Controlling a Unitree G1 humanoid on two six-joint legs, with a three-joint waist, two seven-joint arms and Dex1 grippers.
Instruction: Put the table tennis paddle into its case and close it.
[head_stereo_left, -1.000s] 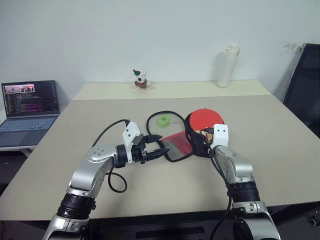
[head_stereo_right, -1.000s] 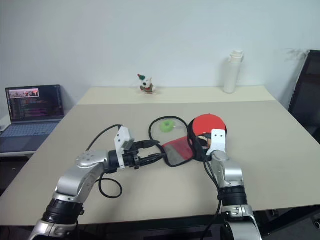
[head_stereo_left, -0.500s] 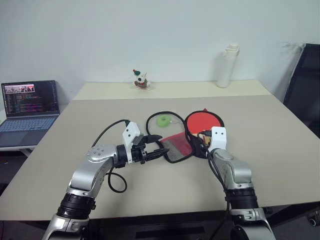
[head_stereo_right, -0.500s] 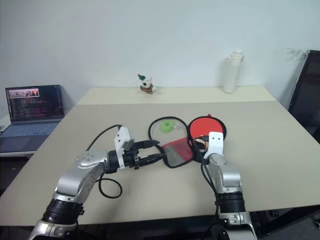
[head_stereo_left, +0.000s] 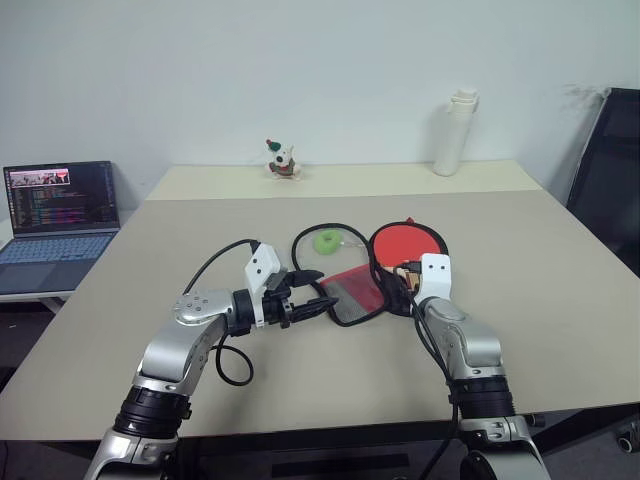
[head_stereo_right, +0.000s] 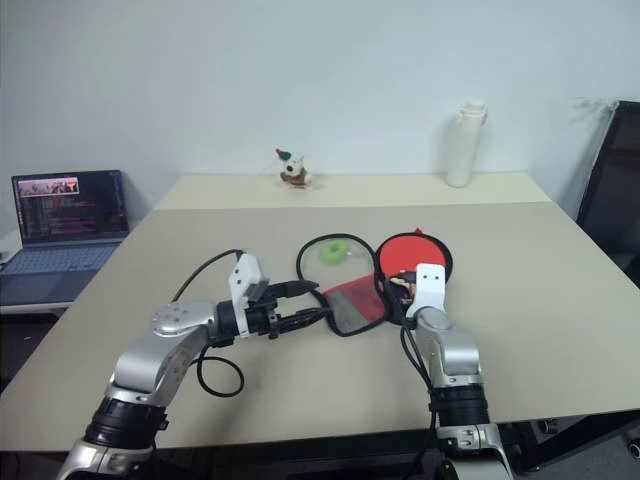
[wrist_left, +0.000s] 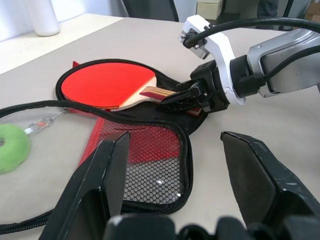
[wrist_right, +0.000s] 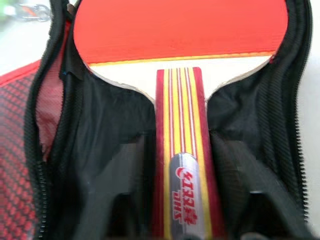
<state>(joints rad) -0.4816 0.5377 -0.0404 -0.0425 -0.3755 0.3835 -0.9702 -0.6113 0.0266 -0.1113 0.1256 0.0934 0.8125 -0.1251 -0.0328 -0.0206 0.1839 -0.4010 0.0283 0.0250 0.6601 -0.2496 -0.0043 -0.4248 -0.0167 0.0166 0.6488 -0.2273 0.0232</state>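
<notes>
The table tennis paddle (head_stereo_left: 405, 242) lies red face up inside the black half of the open case (wrist_right: 110, 140). Its striped wooden handle (wrist_right: 182, 150) points toward me. The case's red mesh flap (wrist_left: 145, 165) is folded out flat toward the left. My right gripper (wrist_left: 175, 100) is at the handle's end, open, with one finger on each side of the handle. My left gripper (wrist_left: 174, 136) hovers open at the near edge of the mesh flap, holding nothing.
A green ring on a small chain (head_stereo_left: 326, 240) lies just beyond the flap, inside a black loop. A white bottle (head_stereo_left: 455, 132) and a small toy figure (head_stereo_left: 281, 158) stand at the far edge. There is a laptop (head_stereo_left: 60, 210) at the left and a black chair (head_stereo_left: 610, 170) at the right.
My right forearm has shifted slightly to the left. The paddle has slid slightly toward me, down into the case; the case and my left arm have stayed where they were.
</notes>
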